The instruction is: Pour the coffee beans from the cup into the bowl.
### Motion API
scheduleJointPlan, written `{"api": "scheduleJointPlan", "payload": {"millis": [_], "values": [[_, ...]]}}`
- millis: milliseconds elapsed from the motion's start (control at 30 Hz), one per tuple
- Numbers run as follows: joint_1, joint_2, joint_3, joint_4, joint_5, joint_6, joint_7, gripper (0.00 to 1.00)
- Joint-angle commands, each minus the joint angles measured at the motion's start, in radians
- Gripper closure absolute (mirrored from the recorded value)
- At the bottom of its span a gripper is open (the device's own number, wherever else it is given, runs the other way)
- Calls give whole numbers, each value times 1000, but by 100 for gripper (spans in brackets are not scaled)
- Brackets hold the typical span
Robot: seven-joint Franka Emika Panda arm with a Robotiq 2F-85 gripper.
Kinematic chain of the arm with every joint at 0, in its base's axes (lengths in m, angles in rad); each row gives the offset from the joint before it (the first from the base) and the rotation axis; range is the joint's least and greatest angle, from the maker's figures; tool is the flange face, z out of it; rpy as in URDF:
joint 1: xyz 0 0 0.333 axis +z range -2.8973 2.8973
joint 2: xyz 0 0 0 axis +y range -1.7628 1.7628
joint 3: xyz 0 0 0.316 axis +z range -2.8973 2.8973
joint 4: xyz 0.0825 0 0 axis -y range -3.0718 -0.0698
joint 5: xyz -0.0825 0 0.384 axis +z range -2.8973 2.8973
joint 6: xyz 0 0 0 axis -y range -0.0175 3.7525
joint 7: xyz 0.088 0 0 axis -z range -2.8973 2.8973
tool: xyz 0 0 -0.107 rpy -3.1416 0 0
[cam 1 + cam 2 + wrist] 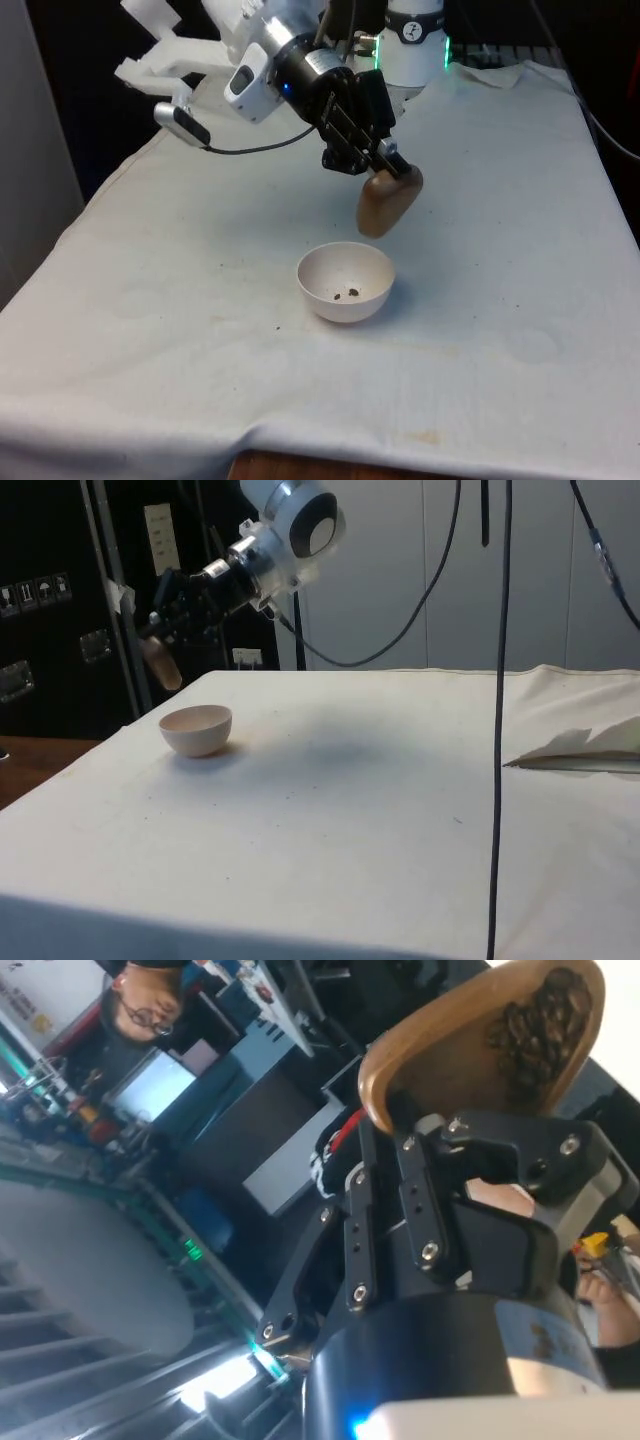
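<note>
Pouring step underway: pincer [392,172] is clamped on the rim of the brown cup [388,205], holding it tilted in the air just above the far edge of the white bowl [345,283] on the desk [520,300]. 2 or 3 beans [347,294] lie in the bowl; a clump sits inside the cup [540,1015]. Next move likely needs more tilt, mouth over the bowl's centre.

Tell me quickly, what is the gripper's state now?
Gripper: closed on the tilted brown cup, above the bowl.
</note>
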Motion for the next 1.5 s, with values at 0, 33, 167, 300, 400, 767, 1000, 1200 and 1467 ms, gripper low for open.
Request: {"api": "scheduleJointPlan", "payload": {"millis": [0,33,167,300,400,767,1000,1200,1467], "values": [[-6,4,0,5,12,-16,8,100],[-7,5,-4,5,16,-26,7,100],[-10,8,-19,5,33,-68,1,100],[-12,13,-35,5,52,-111,-6,100],[-13,17,-49,5,66,-145,-10,100],[-20,39,-98,9,111,-267,-14,100],[-25,61,-133,16,149,-362,-15,100],[-28,74,-159,13,177,-431,-16,100],[-27,80,-181,1,204,-498,-18,100]]}}
